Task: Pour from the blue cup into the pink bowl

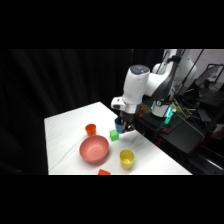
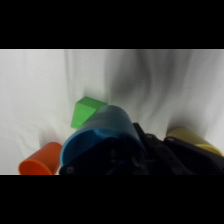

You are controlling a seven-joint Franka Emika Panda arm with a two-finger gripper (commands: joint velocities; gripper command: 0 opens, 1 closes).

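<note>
From the side camera I see the arm reaching down from the upper right, with the jaws (image 1: 121, 121) low over the white surface (image 1: 65, 127), toward its far edge. The blue cup (image 1: 119, 124) sits right at the jaws, and I cannot tell from here whether it touches the surface or hangs just above it. The wrist camera shows the blue cup (image 2: 100, 137) large and close, tilted so its open mouth faces the lens, with the black linkage pressed against its rim at the bottom of the picture; I read the jaws as pinching the cup.

The pink bowl (image 1: 94, 149) rests nearer the front of the surface, apart from the cup, its opening facing up. A green block (image 1: 114, 135) lies between the cup and the bowl, just beside the cup; in the wrist picture the green block (image 2: 85, 111) peeks out behind the cup. An orange cup (image 1: 90, 129) stands near the bowl's far side, and a yellow cup (image 1: 126, 159) stands to the bowl's right. A small red object (image 1: 104, 172) shows at the front edge.
</note>
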